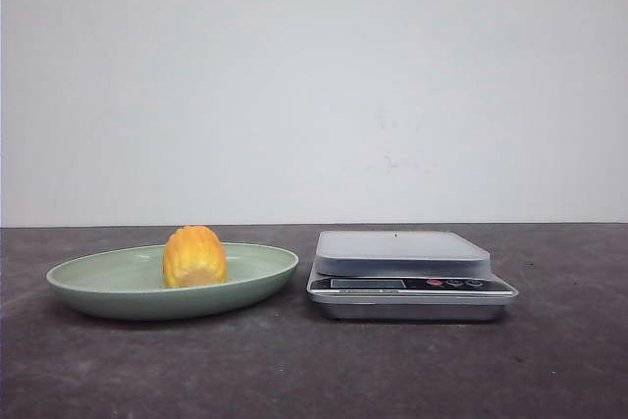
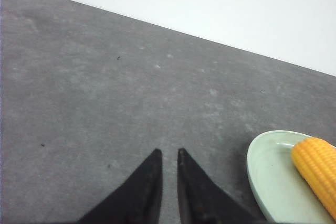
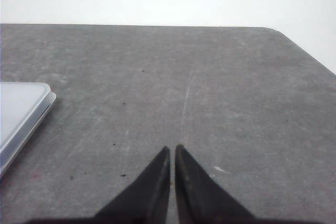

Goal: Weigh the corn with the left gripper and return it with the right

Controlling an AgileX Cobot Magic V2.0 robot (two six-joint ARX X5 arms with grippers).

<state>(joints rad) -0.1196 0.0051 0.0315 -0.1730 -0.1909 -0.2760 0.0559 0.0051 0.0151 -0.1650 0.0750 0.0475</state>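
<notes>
We are viewing the corn (image 1: pixel 194 256) lying on its side in the pale green oval plate (image 1: pixel 98 282) on the left part of the dark grey table (image 1: pixel 314 370). A digital kitchen scale (image 1: pixel 409 277) is standing just right of the plate, apart from it, and its platform is carrying nothing. We are holding the left gripper (image 2: pixel 168 153) above bare tabletop to the left of the plate, with its jaws nearly together and gripping nothing. We are holding the right gripper (image 3: pixel 172 149) above bare tabletop to the right of the scale, with its jaws closed to a thin slit and empty. Neither gripper is touching the corn.
</notes>
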